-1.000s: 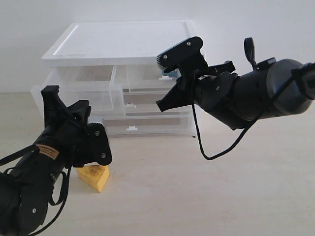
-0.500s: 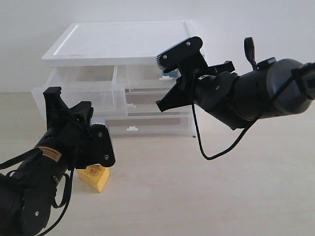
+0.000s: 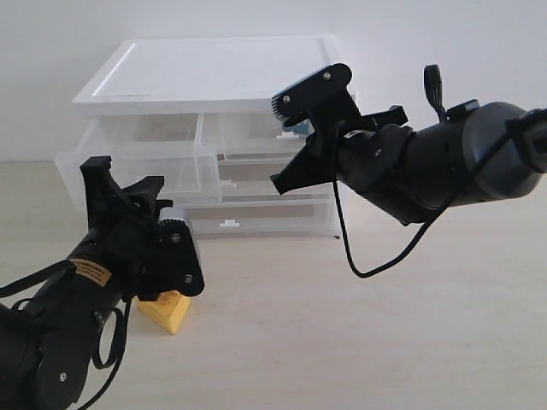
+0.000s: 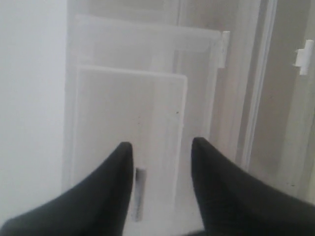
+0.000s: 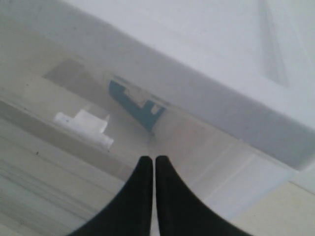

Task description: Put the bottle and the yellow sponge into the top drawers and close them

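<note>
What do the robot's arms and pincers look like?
Both arms are black and chunky, with rounded joints and small silver screws. The left arm wears an orange label with tiny writing. A thin black cable loops under the right arm. The left pincer and right pincer each have two black fingers tapering to narrow tips.

The sponge (image 3: 173,313) is yellow, top drawers (image 3: 175,171) clear, fingers (image 4: 112,189) black.
</note>
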Controlling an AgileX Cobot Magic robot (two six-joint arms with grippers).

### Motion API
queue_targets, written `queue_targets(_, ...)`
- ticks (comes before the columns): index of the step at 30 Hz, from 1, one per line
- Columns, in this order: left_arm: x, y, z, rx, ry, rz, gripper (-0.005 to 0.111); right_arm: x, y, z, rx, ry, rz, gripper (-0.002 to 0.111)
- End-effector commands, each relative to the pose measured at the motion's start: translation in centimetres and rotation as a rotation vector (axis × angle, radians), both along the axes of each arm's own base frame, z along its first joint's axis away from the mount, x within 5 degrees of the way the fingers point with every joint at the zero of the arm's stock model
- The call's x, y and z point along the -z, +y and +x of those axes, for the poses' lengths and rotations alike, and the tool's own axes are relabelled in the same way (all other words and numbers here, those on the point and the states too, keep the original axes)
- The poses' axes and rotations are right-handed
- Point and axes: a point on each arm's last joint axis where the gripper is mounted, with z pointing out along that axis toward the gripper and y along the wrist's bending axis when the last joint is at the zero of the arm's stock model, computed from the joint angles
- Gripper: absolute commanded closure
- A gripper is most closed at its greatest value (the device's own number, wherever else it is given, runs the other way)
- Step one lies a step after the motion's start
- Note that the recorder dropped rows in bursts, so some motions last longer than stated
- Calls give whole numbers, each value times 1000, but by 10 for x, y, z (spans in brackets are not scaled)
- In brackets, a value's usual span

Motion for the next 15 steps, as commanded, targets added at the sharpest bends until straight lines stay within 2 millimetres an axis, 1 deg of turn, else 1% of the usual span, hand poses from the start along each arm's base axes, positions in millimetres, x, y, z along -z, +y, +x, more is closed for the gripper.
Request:
queue_targets(1, 2, -1, -3, 11, 24, -17, 55, -8, -7, 8, 34, -57, -8, 108)
queue_targets(4, 2, -1, -3, 6, 25, -18, 53, -8, -7, 8, 34, -57, -8, 108)
queue_targets(6, 4, -2, -7, -1, 41, -42, 53, -8, -7, 8, 33, -58, -10, 108)
queue_targets(8, 7, -5, -13, 4, 66, -98, 53, -8, -7, 8, 32, -59, -15, 108)
queue_targets(12, 13, -9, -27, 24, 114, -148, 53, -8, -7, 8, 33, -60, -15, 108)
queue_targets(15, 17, -10, -38, 0, 155, -217, 53, -8, -7, 8, 33, -60, -15, 108)
